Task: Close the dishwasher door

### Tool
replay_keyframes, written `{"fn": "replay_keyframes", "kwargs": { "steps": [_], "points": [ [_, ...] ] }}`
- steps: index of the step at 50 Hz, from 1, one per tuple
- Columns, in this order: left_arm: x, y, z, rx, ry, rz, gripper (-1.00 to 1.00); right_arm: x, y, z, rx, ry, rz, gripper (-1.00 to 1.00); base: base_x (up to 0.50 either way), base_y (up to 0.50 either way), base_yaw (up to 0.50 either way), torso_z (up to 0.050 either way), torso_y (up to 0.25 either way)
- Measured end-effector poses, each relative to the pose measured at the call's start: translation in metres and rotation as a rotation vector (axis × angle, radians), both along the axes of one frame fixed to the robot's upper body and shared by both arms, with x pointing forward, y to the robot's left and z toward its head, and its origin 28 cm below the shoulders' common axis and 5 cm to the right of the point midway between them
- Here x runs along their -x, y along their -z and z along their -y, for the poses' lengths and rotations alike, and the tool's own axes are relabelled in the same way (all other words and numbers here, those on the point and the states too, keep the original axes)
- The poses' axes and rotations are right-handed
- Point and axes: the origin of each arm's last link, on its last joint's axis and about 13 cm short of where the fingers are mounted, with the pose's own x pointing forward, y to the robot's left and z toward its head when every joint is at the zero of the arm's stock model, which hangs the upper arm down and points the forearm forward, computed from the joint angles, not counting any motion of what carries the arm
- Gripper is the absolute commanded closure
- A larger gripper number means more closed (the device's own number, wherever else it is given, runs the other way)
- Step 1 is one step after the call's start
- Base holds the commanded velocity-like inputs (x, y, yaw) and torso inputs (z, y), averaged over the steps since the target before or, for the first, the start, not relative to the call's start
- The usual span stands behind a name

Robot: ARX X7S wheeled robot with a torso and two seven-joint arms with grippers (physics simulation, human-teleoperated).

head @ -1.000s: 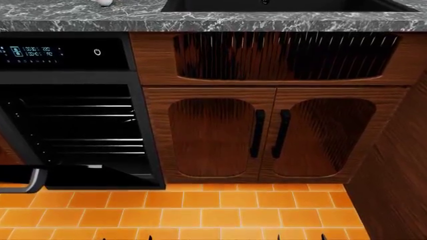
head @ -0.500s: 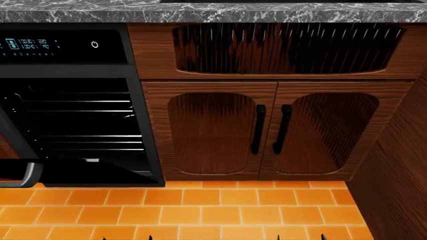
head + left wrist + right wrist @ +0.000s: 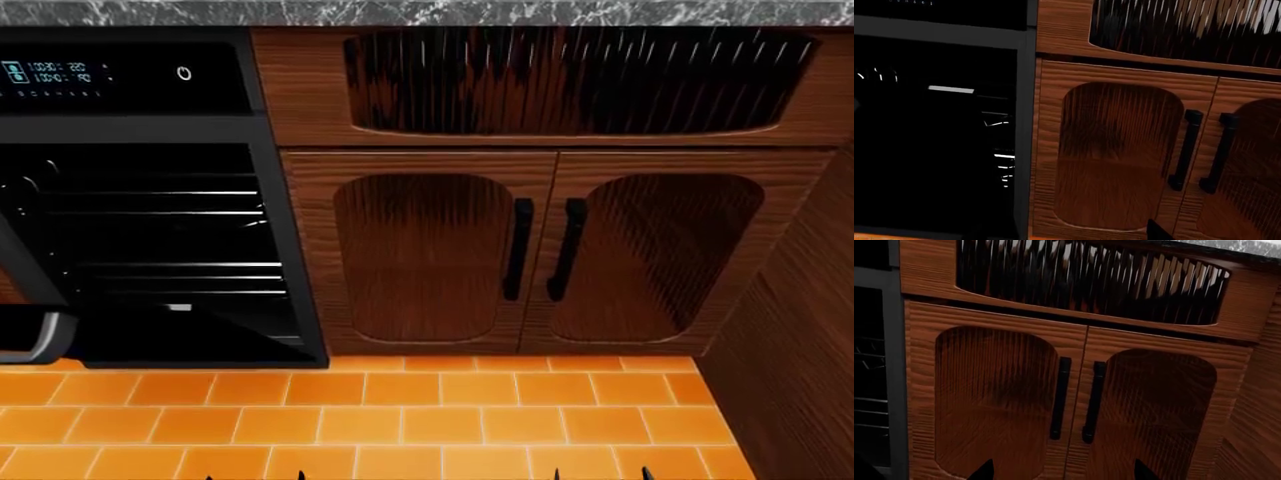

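Dishwasher door point(image 3: 16, 330): lowered open at the head view's far left edge, only a strip of the black panel and one corner of its grey bar handle point(image 3: 44, 340) in frame; the long axis of the handle appears to run across the appliance front, mostly out of view.

Nearest, dark fingertips of the right gripper point(image 3: 1057, 471) stand apart, empty, facing the wooden cabinet doors point(image 3: 1074, 405). Both dark tips of the left gripper point(image 3: 1157, 231) show, standing apart.

The door lies to the robot's left of both grippers, so the left arm is judged nearer.

Farther: the open dishwasher cavity point(image 3: 160, 250) with wire racks. Above it, the control panel point(image 3: 80, 72) carries blue digits and a power symbol, too small to read. No brand legible.
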Motion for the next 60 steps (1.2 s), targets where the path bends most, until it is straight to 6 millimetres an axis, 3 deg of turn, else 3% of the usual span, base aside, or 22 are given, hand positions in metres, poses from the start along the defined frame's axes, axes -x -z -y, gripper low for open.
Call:
{"fn": "replay_keyframes", "kwargs": {
  "steps": [60],
  "points": [
    [-0.0004,0.001,0.0001,-0.001,0.0,-0.003,-1.0,0.001,0.0007,-0.0007,0.002,-0.001,-0.003,-1.0,0.0,0.0,0.0,-0.031,0.0]
  ]
}}
